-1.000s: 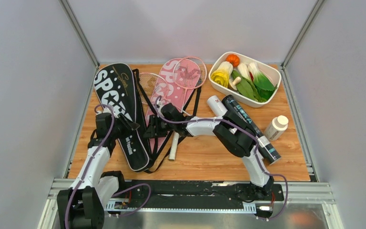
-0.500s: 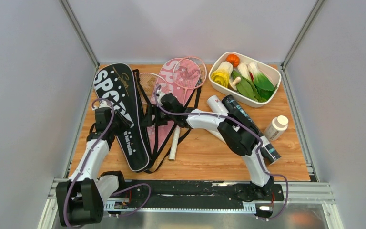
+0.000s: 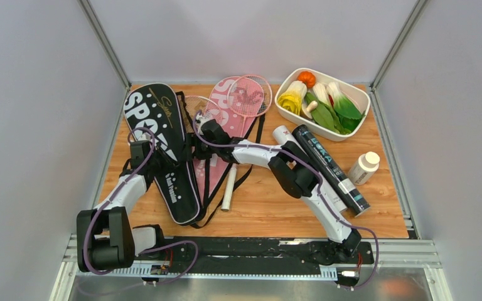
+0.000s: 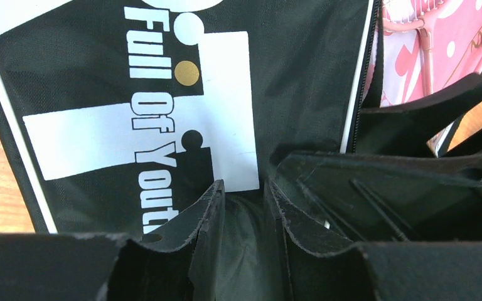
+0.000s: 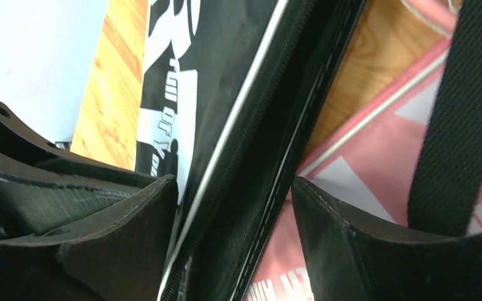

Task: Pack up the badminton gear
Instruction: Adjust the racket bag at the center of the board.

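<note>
Badminton gear lies across the wooden table [image 3: 270, 207]: the black cover [image 3: 160, 150] runs lengthwise along the left side, the pink cover [image 3: 223, 135] lies just beside it at centre with two rackets [image 3: 248, 94] resting on it, and two tubes [image 3: 326, 166], one black and one white, lie side by side to the right. Left arm reaches forward from its base, elbow bent outward, with the left gripper [image 4: 243, 210] pitched down onto the black cover; its jaws stand narrow and pinch a fold of the cover's fabric. Right arm stretches far across to the left, forearm nearly level, wrist over the seam between the two covers. Right gripper [image 5: 233, 213] stands wide, its fingers [image 5: 326, 226] straddling the zippered edge of the black cover; whether they press it cannot be told.
</note>
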Controlling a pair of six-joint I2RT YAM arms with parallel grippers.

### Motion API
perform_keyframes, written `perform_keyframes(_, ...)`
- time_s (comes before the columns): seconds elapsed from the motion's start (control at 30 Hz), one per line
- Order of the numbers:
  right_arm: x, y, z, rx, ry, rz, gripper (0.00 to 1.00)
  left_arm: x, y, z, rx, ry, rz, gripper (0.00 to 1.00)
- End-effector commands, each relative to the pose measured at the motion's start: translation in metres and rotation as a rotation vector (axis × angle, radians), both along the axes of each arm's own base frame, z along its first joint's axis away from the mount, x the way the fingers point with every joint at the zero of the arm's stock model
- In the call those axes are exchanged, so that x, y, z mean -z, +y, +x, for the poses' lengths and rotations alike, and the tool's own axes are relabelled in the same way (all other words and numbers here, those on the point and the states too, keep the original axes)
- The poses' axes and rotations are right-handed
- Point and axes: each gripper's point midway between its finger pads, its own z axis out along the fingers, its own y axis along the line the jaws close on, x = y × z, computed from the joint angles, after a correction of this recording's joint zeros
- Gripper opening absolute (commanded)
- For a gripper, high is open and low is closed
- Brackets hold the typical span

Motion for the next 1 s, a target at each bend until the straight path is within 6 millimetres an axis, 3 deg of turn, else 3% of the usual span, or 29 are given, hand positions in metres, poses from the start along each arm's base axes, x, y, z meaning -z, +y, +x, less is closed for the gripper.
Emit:
perform_keyframes(0.0,0.015,0.005,0.011,-0.013,-0.033,-0.027,0.72,0.008,0.003,-0.004,-0.011,0.038,0.016,0.36)
perform_keyframes(0.13,0.024,0.010,0.001,-0.058,-0.004,-0.020,0.70,0.014,0.003,-0.007,-0.017,0.053,0.012,0.36)
perform_keyframes(0.47,0.039,0.017,0.001,-0.094,0.016,-0.005,0.69,0.022,0.003,-0.010,-0.033,0.067,0.006,0.36)
perform_keyframes(0.53,0.039,0.020,-0.003,-0.115,0.036,0.022,0.61,0.023,0.003,-0.011,-0.032,0.067,0.004,0.36)
perform_keyframes(0.6,0.037,0.022,-0.006,-0.132,0.046,0.051,0.46,0.025,0.003,-0.012,-0.034,0.073,0.005,0.36)
perform_keyframes(0.77,0.009,0.019,-0.005,-0.134,0.008,0.152,0.02,0.021,0.002,-0.012,-0.035,0.062,-0.003,0.35)
perform_keyframes(0.9,-0.037,0.020,-0.007,-0.167,-0.054,0.232,0.00,0.004,0.002,-0.006,-0.030,0.027,0.000,0.36)
perform_keyframes(0.97,-0.061,0.020,-0.006,-0.177,-0.083,0.260,0.00,-0.017,0.006,0.001,-0.029,-0.012,0.023,0.36)
